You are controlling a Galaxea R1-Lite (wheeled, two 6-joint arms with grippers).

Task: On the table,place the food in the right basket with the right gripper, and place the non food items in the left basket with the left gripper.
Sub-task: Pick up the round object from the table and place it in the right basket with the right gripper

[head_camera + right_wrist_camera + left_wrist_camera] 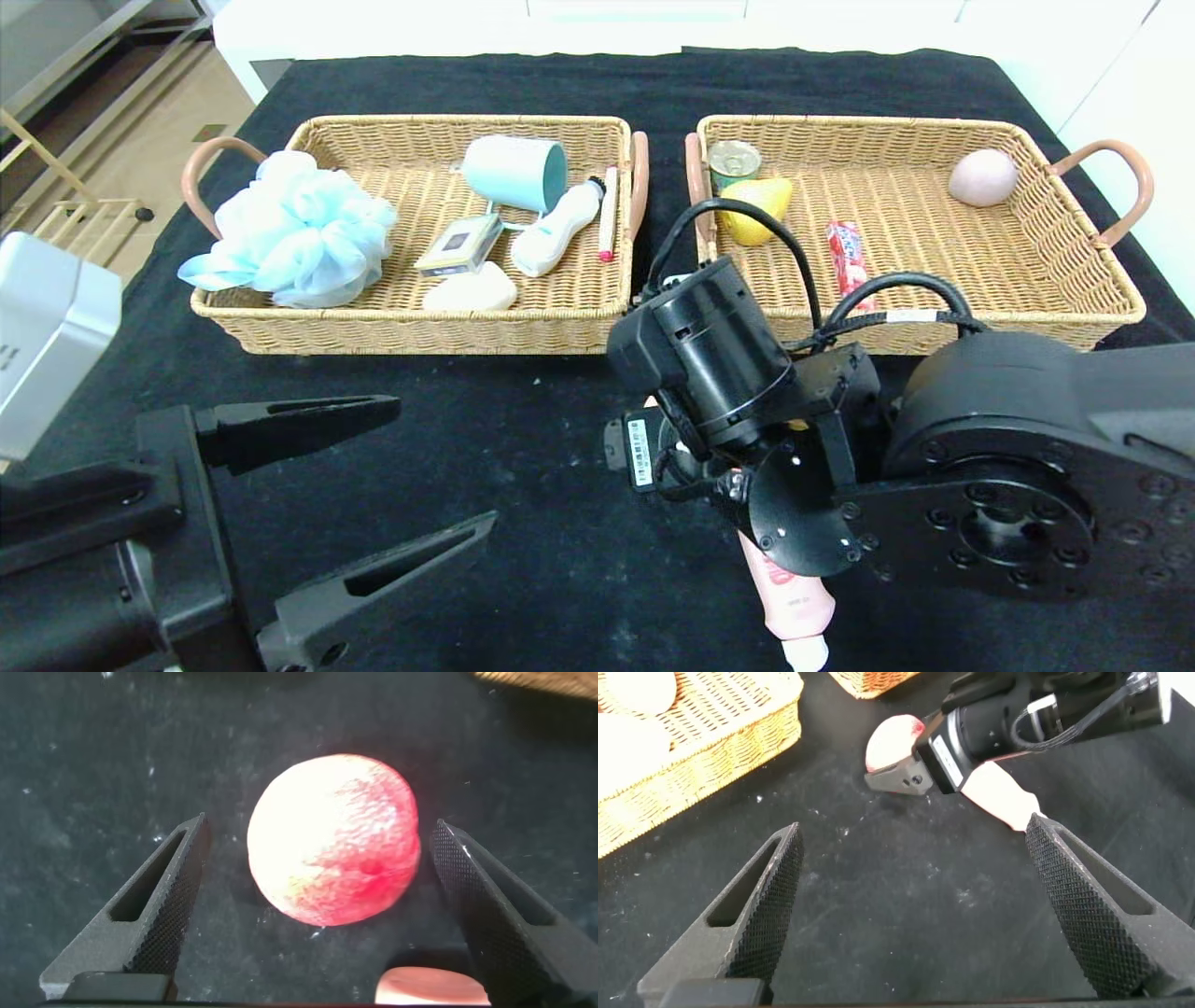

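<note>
A red and yellow peach (332, 840) lies on the black tablecloth. My right gripper (318, 826) is open and hangs over it, one finger on each side, not touching. In the head view the right wrist (719, 355) hides the peach and the fingers. The peach also shows in the left wrist view (889, 742). A pink tube (789, 597) lies on the cloth close to the peach, partly under the right arm. My left gripper (443, 462) is open and empty above bare cloth at the front left.
The left basket (420, 331) holds a blue loofah (294, 229), a cup, a small box, soap, a white bottle and a red pen. The right basket (1027, 327) holds a can, a yellow pear (752, 210), a red packet and a pink egg.
</note>
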